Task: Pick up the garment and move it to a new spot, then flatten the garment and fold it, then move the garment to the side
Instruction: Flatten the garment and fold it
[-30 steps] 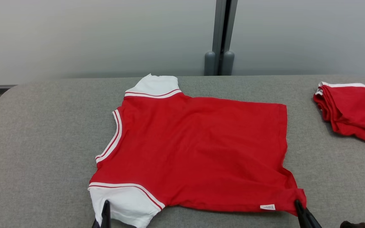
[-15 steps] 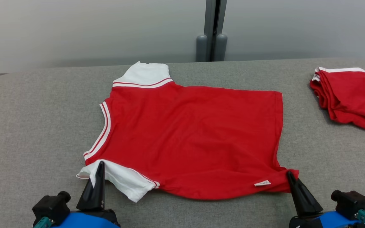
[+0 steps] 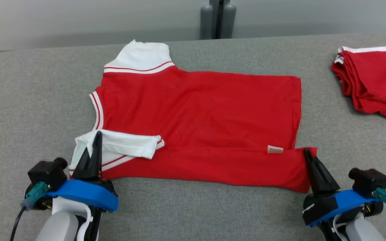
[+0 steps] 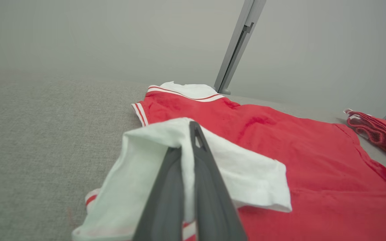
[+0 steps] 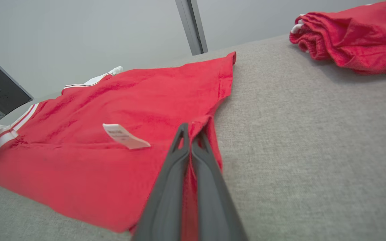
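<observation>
Head view: the garment (image 3: pixel 199 107) lies on the grey table (image 3: pixel 28 100) ahead of both grippers, its near edge doubled over. The left gripper (image 3: pixel 97 134) pinches its white sleeve (image 3: pixel 126 145), the right gripper (image 3: pixel 307 152) its red hem corner. Left wrist view: fingers pressed together on sleeve cloth. Right wrist view: fingers clamp red cloth, a white label (image 5: pixel 125 136) just left of them, a red bundle (image 5: pixel 354 40) well off right.

Bare desk (image 3: pixel 28 100) lies open left of the garment (image 3: pixel 196 107) and along the near edge between left tool (image 3: pixel 97 134) and right tool (image 3: pixel 307 153). Right of the garment, a free strip ends at the folded red pile (image 3: pixel 374 80). A grey post (image 3: pixel 217 16) stands behind the far edge.
</observation>
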